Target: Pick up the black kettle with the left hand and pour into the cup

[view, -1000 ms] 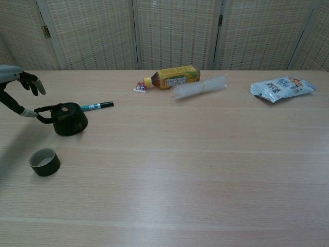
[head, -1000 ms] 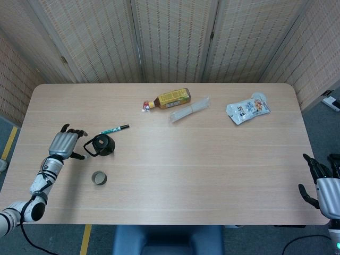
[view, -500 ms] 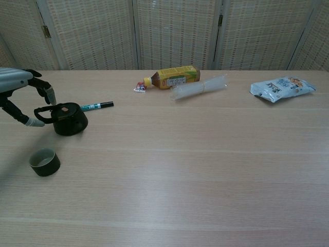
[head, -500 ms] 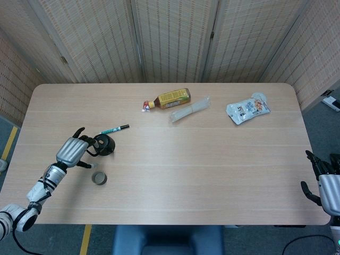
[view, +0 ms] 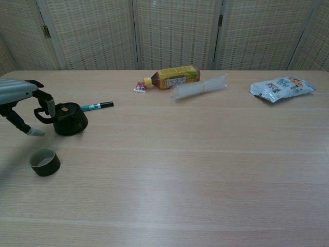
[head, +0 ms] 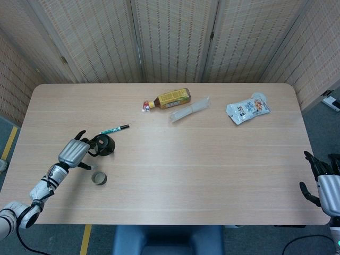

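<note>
Currently in the grasp step: left hand [view: 23, 103] fingers hooked round the small black kettle's [view: 70, 119] loop handle near the tabletop's left edge, not clamped; next close, lift, tip over the squat dark cup [view: 44, 161].

left hand [head: 73, 152] showing silver shell, black fingers [view: 50, 106] with pale tips; right hand [head: 325, 185] looking alike.

A pale wood-grain worktop [view: 205, 170] carries a glossy black kettle [view: 70, 119] with a small orange-brown spot on its lid, and a dark olive cup [view: 44, 161] with a lighter inside. The left robot hand [view: 23, 100] is silver-grey with black fingers [view: 49, 103]. A green-and-black marker pen [view: 96, 106], a yellow-labelled amber bottle [view: 172, 77], a clear plastic sleeve [view: 200, 86] and a white printed snack pouch [view: 281, 86] lie farther off.
</note>
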Controlling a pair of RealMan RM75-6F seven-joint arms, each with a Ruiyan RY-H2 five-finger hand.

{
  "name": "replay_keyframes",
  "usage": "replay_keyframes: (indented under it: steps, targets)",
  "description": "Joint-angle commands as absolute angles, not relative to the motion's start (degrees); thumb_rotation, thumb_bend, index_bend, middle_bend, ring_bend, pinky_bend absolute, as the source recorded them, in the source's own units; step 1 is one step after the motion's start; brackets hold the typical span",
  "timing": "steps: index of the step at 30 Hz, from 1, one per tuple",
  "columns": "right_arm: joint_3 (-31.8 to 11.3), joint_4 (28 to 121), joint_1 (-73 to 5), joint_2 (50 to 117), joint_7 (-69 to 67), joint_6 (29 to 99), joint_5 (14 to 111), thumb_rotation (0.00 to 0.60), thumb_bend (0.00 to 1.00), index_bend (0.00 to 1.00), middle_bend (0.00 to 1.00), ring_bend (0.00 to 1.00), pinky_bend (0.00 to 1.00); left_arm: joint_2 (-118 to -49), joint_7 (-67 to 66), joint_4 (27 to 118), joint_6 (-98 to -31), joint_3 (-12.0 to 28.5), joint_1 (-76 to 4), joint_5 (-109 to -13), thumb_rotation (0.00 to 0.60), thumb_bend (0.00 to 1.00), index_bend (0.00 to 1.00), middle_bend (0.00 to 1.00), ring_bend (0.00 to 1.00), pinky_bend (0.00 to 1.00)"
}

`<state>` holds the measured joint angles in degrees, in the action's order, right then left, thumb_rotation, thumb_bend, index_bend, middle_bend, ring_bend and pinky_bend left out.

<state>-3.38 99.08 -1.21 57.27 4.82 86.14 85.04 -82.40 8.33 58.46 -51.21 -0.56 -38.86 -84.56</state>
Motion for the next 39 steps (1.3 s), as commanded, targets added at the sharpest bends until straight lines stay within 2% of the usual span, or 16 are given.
replay_keyframes:
  steps: [1, 39]
  targets:
    - [-3.36, 99.04, -1.28, 57.25, 4.64, 86.04, 85.06, 0.600, 0.39, 0.06, 0.24, 0.26, 0.07, -82.62, 8.42, 58.17, -50.94, -0.64, -38.74, -84.42, 0.464, 0.20, 0.42, 0.42, 0.33, 0.00]
    - [-3.12, 97.24, -0.99, 58.24, 2.02, 86.31, 85.14, 0.600, 0.39, 0.06, 0.24, 0.27, 0.07, -83.95, 7.61, 58.54, -48.75, -1.22, -38.12, -84.03, 0.468, 0.20, 0.52, 0.54, 0.42, 0.00]
